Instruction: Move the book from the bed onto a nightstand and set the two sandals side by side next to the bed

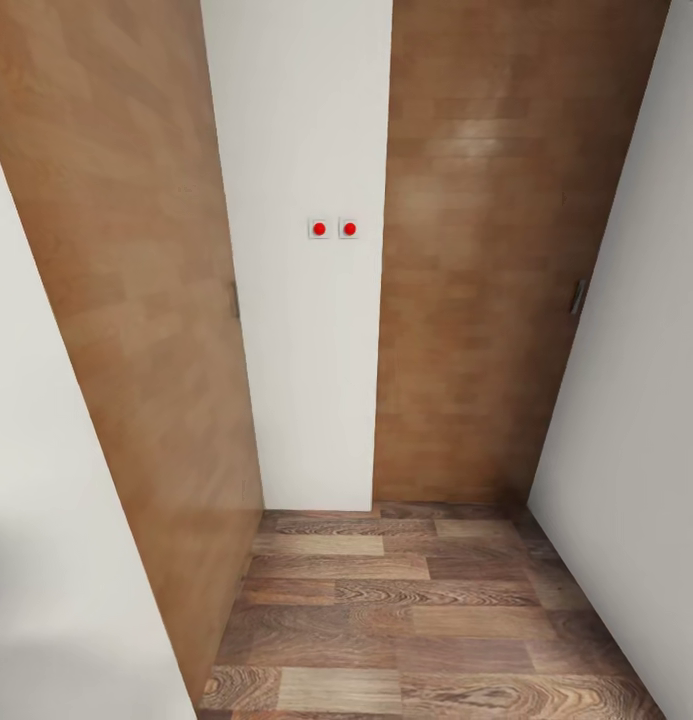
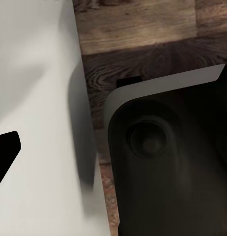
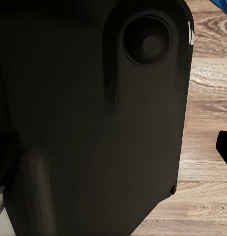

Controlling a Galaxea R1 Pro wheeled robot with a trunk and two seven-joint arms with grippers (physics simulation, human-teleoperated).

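Observation:
I face a narrow hallway end, and the book, the bed and the nightstands are out of view. In the right wrist view a bright-blue sliver [image 3: 223, 4] lies on the plank floor beyond my dark base; too little of it shows to tell whether it is a sandal. A black fingertip [image 3: 224, 147] of my right gripper pokes in at that picture's edge. Another black fingertip [image 2: 5, 153] of my left gripper shows in the left wrist view against a white surface. Neither pair of jaws is seen whole.
Ahead stands a white wall strip [image 1: 306, 350] with two red-dotted switches [image 1: 334, 229]. Wooden doors flank it: one angled at the left [image 1: 136, 300], one at the right [image 1: 466, 300]. White walls [image 1: 636, 420] close in on both sides. Wood-plank floor [image 1: 406, 620] lies in front.

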